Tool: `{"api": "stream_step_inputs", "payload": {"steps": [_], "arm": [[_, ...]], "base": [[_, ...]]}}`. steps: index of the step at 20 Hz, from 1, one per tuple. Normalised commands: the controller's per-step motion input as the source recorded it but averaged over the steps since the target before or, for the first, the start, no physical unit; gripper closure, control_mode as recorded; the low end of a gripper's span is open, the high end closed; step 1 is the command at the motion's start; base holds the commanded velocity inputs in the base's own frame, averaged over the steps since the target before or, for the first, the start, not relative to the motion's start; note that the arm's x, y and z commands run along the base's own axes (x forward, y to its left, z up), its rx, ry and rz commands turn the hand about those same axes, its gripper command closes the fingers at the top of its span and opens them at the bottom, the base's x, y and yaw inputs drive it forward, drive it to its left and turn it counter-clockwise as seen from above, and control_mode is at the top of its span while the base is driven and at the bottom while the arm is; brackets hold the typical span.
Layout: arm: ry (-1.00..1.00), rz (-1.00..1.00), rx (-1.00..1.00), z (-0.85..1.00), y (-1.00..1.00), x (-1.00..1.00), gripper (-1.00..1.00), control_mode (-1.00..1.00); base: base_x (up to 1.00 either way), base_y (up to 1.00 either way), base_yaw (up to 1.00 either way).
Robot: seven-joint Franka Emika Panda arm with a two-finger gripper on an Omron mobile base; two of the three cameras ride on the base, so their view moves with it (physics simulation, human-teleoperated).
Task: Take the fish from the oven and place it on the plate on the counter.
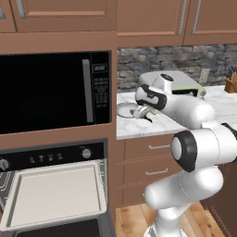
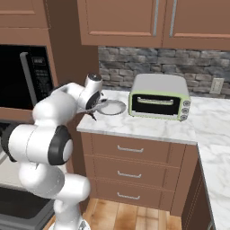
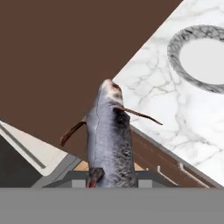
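Note:
The grey fish [image 3: 109, 144] stands up between the jaws in the hand view, so my gripper [image 1: 141, 112] is shut on it. The gripper [image 2: 92, 110] hangs in front of the left end of the marble counter [image 1: 139, 128], short of the round grey-white plate [image 1: 125, 110]. In the hand view the plate [image 3: 205, 57] lies at the upper right, apart from the fish, with the counter's edge [image 3: 175, 105] below the fish's head. The black oven [image 1: 51, 157] is at the lower left, its pale tray [image 1: 55, 192] pulled out and bare.
A grey-green toaster oven [image 2: 159, 96] stands on the counter right of the plate [image 2: 111, 107]. A black microwave [image 1: 51, 90] sits in the tall wooden cabinet above the oven. Brown drawers [image 2: 130, 161] run below the counter, and a knife block [image 1: 230, 83] stands far right.

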Motion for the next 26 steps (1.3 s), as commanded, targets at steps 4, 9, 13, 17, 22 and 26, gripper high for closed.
{"api": "stream_step_inputs", "payload": {"steps": [4, 9, 13, 17, 22, 26], "arm": [[0.00, -0.19, -0.12, -0.19, 0.00, 0.51, 1.00, -1.00], [0.16, -0.20, -0.17, 0.29, 0.00, 0.32, 1.00, -1.00], [0.06, -0.15, -0.01, -0.14, -0.14, 0.52, 1.00, -1.00], [-0.04, -0.09, 0.07, -0.22, -0.26, 0.78, 1.00, -1.00], [-0.01, 0.00, 0.09, -0.04, -0.53, 0.47, 1.00, -1.00], [0.00, 0.00, 0.00, -0.11, -0.01, 0.16, 1.00, -1.00]], "base": [[0.00, 0.00, 0.00], [0.00, 0.00, 0.00], [0.00, 0.00, 0.00], [0.00, 0.00, 0.00], [0.00, 0.00, 0.00], [0.00, 0.00, 0.00]]}}
